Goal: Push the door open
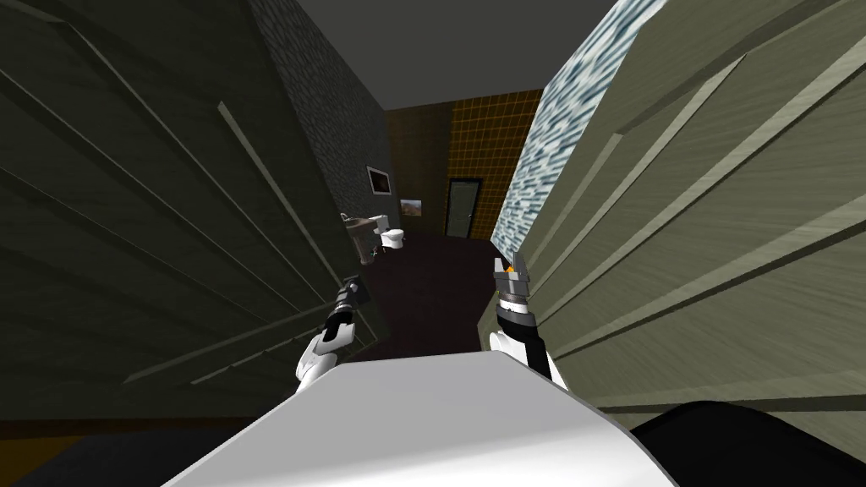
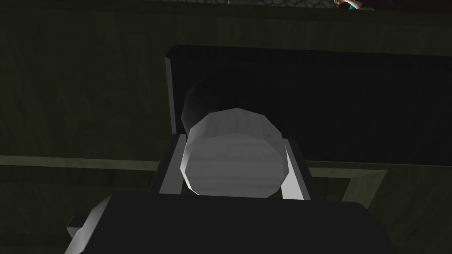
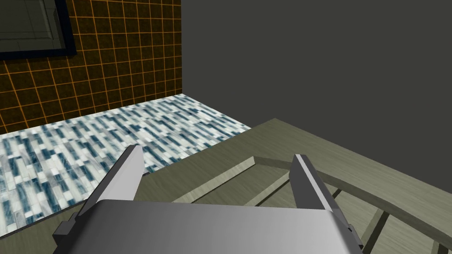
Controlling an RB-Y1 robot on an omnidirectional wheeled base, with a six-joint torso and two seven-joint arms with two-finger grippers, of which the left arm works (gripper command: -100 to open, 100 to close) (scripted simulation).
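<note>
While the left pincer (image 2: 234, 140) is clamped on the round grey knob (image 2: 234, 167), one blade finger (image 2: 173, 164) presses each side of it. Knob stands out from a dark backing plate (image 2: 318, 101), fixed near the free edge of the dim olive panelled door (image 1: 127, 220).

Right pincer (image 3: 216, 161): fingers spread, nothing between them. It hangs just beside a lighter panelled surface (image 3: 273, 176) on the robot's right. Cannot tell whether that is a second leaf or wall panelling. Past its edge are a blue-white mosaic wall (image 3: 110, 132) and an orange tiled wall (image 3: 110, 53).

Head view: door lies along the robot's left, the lighter panel along its right. Between them a dark floor (image 1: 431, 287) runs to a toilet (image 1: 391, 238) and a far door (image 1: 462, 207).

Progress, as judged:
- Door stands well aside, and the gap looks about as wide as the torso. Most of the push seems done.
- Likely left to do: a last bit of swing, then letting go of the knob.
- Whether the door is at its stop cannot be told.
</note>
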